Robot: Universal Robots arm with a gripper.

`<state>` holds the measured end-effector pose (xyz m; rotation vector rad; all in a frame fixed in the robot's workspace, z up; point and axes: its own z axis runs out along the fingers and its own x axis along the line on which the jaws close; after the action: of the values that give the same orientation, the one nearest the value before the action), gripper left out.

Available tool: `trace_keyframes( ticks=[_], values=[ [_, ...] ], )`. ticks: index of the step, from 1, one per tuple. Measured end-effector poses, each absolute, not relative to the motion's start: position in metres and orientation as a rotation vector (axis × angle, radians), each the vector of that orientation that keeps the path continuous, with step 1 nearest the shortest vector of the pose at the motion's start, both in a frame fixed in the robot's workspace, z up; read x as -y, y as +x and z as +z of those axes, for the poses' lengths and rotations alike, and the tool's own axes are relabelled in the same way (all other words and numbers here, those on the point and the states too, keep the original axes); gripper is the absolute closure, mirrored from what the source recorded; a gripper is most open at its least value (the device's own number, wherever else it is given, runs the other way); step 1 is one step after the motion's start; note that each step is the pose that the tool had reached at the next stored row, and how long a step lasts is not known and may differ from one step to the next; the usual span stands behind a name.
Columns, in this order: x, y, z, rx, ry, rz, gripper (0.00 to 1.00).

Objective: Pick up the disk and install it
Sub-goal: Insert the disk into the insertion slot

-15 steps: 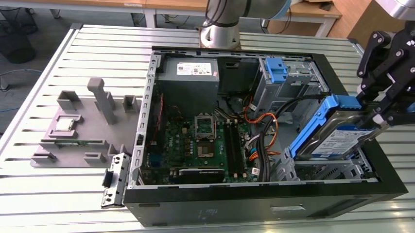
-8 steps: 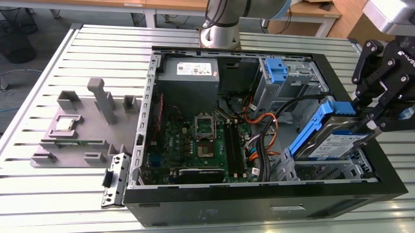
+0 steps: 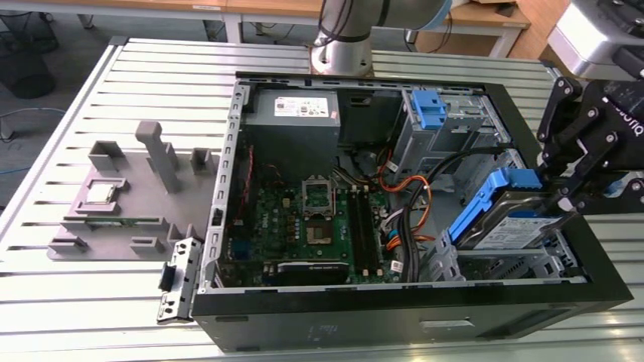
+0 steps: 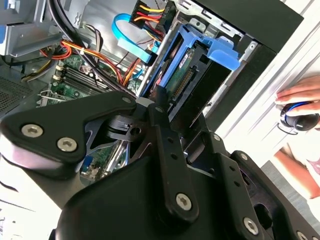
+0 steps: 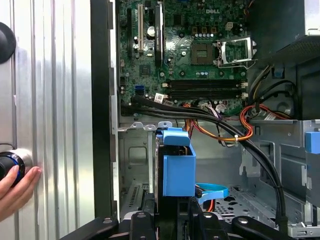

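Observation:
The disk (image 3: 513, 222), a silver drive with a white-and-blue label and blue side rails, hangs tilted over the drive bay (image 3: 503, 264) at the front corner of the open computer case (image 3: 403, 317), on the exterior view's right. My gripper (image 3: 556, 197) is shut on its upper edge. In the first wrist view the disk (image 5: 175, 170) stands edge-on between my fingers (image 5: 145, 220), blue rail facing the camera. In the second wrist view the disk (image 4: 187, 62) sits past one black finger (image 4: 159, 100), next to the case wall.
Black, orange and blue cables (image 3: 412, 188) run beside the bay. A bare blue bracket (image 3: 427, 109) sits in the far bay, with a grey metal box (image 3: 294, 109) beside it. The motherboard (image 3: 302, 219) covers the case floor. A grey fixture (image 3: 131, 196) stands on the slatted table. A person's hand (image 5: 15, 190) rests outside the case.

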<state>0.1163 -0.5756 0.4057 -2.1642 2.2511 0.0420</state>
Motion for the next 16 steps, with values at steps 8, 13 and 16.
trace_keyframes(
  ticks=[8,13,16],
  values=[
    [0.576,0.116,0.391,-2.251,-2.164,0.042,0.65],
    [0.576,0.116,0.382,-2.251,-2.164,0.042,0.65],
    [0.576,0.116,0.377,-2.251,-2.164,0.042,0.65]
  ],
)
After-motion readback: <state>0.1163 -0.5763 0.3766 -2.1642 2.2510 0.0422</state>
